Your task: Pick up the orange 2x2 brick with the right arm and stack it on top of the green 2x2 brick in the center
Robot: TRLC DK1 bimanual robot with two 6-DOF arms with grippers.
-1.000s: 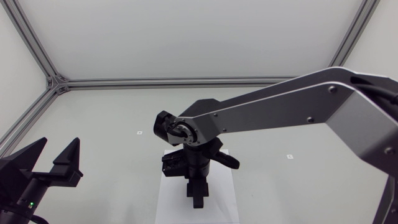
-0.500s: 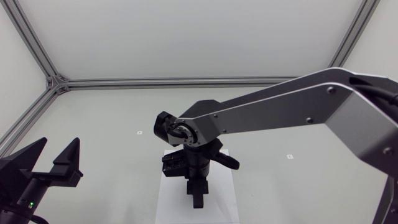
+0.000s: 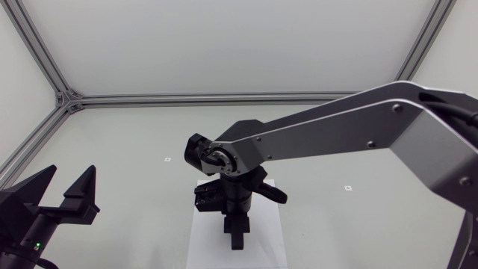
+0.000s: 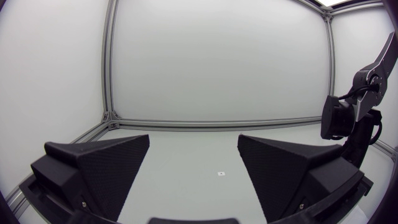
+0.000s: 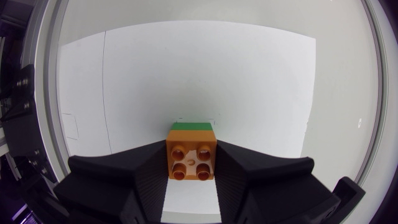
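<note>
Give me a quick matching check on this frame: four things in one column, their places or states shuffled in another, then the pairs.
1 orange brick
2 green brick
3 left gripper
4 white sheet

A open, holding nothing
B flat, spread beneath both bricks
C clamped between the right gripper's fingers
D only an edge showing, just beyond the orange brick

Pairs: 1-C, 2-D, 3-A, 4-B.
</note>
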